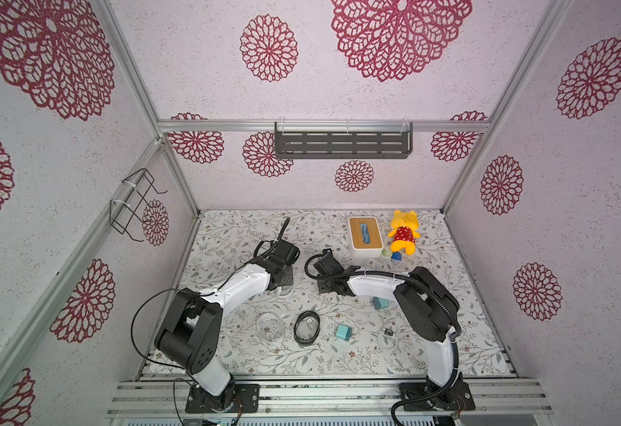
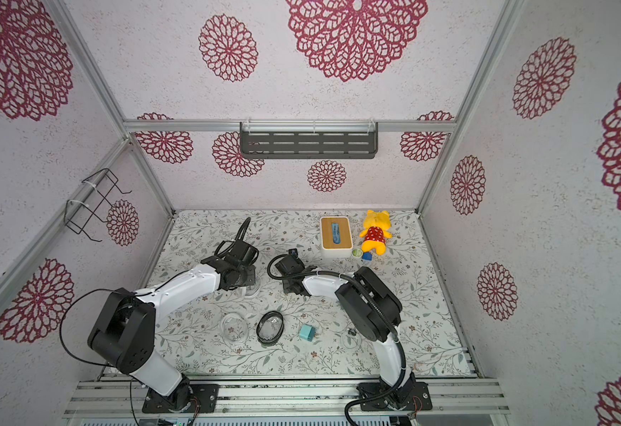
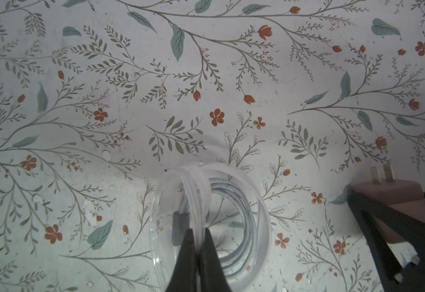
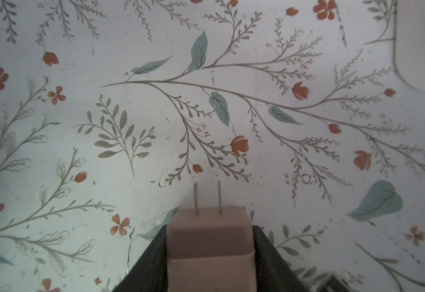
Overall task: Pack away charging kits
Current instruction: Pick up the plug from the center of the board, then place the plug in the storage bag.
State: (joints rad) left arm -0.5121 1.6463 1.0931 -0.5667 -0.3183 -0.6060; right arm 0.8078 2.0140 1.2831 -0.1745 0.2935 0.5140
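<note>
My left gripper is shut on the rim of an open clear case half. A pale coiled cable lies inside it. My right gripper is closing on a pink cube charger, prongs pointing away, just above the mat; the left wrist view shows this pink charger beside the case. In both top views the two grippers hang close together mid-table. One teal charger lies near the front, another teal charger by my right arm. A second coiled cable lies front right.
A clear case half and a dark-rimmed oval case lie near the front. At the back right stand a white box with wooden top, a yellow plush and a small blue block.
</note>
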